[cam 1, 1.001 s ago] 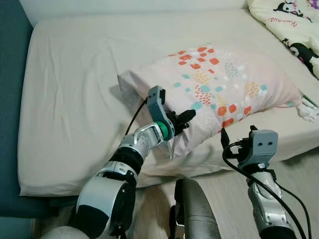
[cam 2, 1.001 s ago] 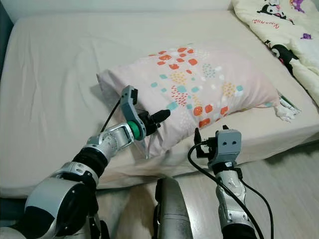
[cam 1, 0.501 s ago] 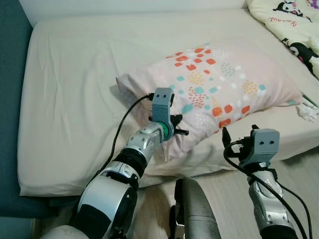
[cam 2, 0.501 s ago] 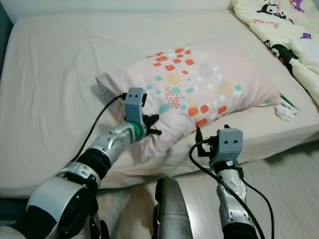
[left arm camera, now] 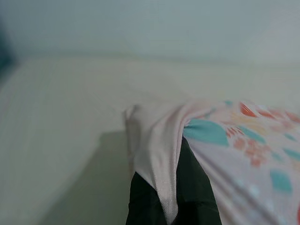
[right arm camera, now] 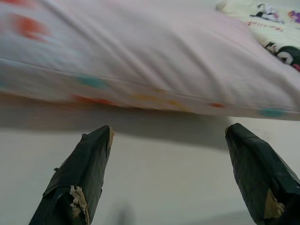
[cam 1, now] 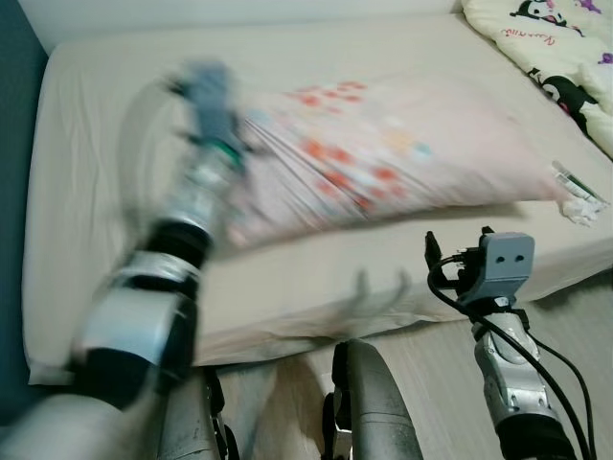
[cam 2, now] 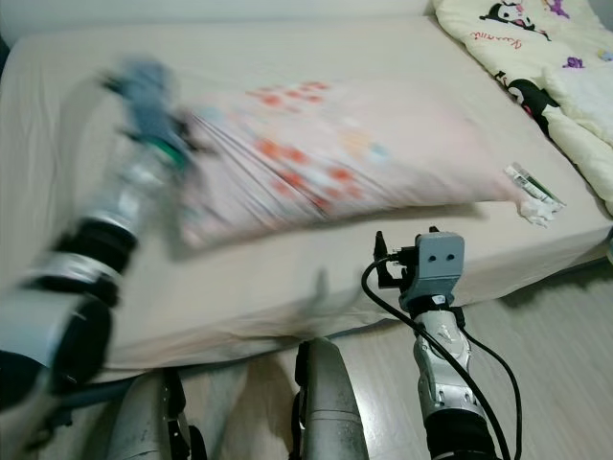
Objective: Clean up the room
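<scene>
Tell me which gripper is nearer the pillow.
Left. The left gripper is shut on the pillow at its corner, lifting that end. The right gripper hangs open at the near edge of the bed, apart from the pillow.

A mattress (cam 2: 316, 38) under a plain cream sheet is recorded, its surface lightly creased. A quilt (cam 2: 536, 57), pale yellow and printed with black-and-white cartoon figures and lettering, is heaped on the mattress's far right corner and is carried beyond its right edge. A light wood-grain floor (cam 2: 556, 326) is seen below the mattress's near edge. A pale wall (cam 1: 239, 11) is noted directly behind the mattress's far edge. A dark blue panel (cam 1: 14, 192) is observed along the mattress's left side.
</scene>
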Tool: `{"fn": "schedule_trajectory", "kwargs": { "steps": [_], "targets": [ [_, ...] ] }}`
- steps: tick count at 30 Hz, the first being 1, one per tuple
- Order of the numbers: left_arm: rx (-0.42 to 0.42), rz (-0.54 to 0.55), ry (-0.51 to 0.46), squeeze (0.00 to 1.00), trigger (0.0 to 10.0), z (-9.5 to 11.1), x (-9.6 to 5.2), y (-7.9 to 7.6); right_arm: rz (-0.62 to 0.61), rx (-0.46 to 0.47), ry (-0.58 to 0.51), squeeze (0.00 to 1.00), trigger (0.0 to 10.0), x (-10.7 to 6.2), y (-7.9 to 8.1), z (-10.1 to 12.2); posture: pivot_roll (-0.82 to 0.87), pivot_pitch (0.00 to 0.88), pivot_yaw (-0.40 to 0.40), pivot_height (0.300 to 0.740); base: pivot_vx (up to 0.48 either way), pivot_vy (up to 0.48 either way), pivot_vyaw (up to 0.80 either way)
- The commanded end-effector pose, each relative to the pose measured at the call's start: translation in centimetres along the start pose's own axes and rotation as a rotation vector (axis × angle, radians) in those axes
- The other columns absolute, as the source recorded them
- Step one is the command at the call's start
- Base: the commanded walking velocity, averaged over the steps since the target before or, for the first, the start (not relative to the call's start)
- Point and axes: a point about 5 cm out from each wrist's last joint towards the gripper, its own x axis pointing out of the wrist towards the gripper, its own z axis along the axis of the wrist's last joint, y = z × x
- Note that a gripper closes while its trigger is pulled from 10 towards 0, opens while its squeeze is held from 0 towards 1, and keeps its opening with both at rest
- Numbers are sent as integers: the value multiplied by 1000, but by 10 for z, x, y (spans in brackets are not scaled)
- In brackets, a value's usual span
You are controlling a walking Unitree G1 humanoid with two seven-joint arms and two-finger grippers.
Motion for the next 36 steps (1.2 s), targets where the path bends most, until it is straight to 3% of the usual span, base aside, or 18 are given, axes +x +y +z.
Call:
{"fn": "schedule_trajectory", "kwargs": {
  "steps": [1,2,4,7,8,9,10,11,12,14,16,19,20,21,22,26,30,36],
  "targets": [
    [14,41,-49,0,0,8,1,2,-16,15,6,0,10000,-1,-3,-2,-119,122,-27,603,0,0,0],
    [14,41,-49,0,0,8,1,2,-16,15,6,0,10000,-1,-3,-2,-119,122,-27,603,0,0,0],
    [43,222,-200,0,0,49,8,33,-13,17,7,0,10000,0,-2,-2,-112,114,-34,603,0,0,0],
    [46,303,-268,0,0,69,10,47,-10,17,6,0,10000,1,-2,-2,-112,114,-34,603,0,0,0],
    [53,378,-346,0,0,90,9,59,-9,17,5,0,10000,2,-1,-2,-114,108,-34,603,0,0,0],
    [63,444,-436,0,0,112,6,70,-9,17,3,0,10000,2,-1,-1,-114,108,-34,603,0,0,0],
    [63,444,-436,0,0,112,6,70,-9,17,3,0,10000,2,-1,-1,-114,108,-34,603,0,0,0],
    [74,510,-538,0,0,136,1,78,-9,17,2,0,10000,2,-1,-1,-117,102,-34,603,0,0,0],
    [74,510,-538,0,0,136,1,78,-9,17,2,0,10000,2,-1,-1,-117,102,-34,603,0,0,0],
    [81,599,-712,0,0,177,-12,88,-12,17,2,0,10000,2,-2,-2,-117,102,-34,603,0,0,0],
    [83,625,-786,0,0,192,-19,91,-12,17,4,0,10000,2,-2,-3,-111,95,-38,603,0,0,0],
    [83,625,-786,0,0,192,-19,91,-12,17,4,0,10000,2,-2,-3,-111,95,-38,603,0,0,0],
    [85,638,-829,0,0,200,-23,92,-12,17,5,0,10000,1,-2,-4,-111,95,-38,603,0,0,0],
    [106,671,-955,0,0,220,-36,91,-9,19,8,0,10000,1,-1,-4,-103,91,-44,603,0,0,0],
    [106,671,-955,0,0,220,-36,91,-9,19,8,0,10000,1,-1,-4,-103,91,-44,603,0,0,0],
    [139,746,-1146,0,0,250,-58,91,-2,22,10,0,10000,3,1,-5,-103,86,-42,603,0,0,0],
    [146,954,-1375,0,0,290,-93,110,3,29,8,0,10000,4,4,-5,-98,84,-44,603,0,0,0],
    [128,899,-1361,0,0,287,-86,102,10,32,12,0,10000,3,6,-7,-91,84,-41,603,0,0,0]
  ]
}}
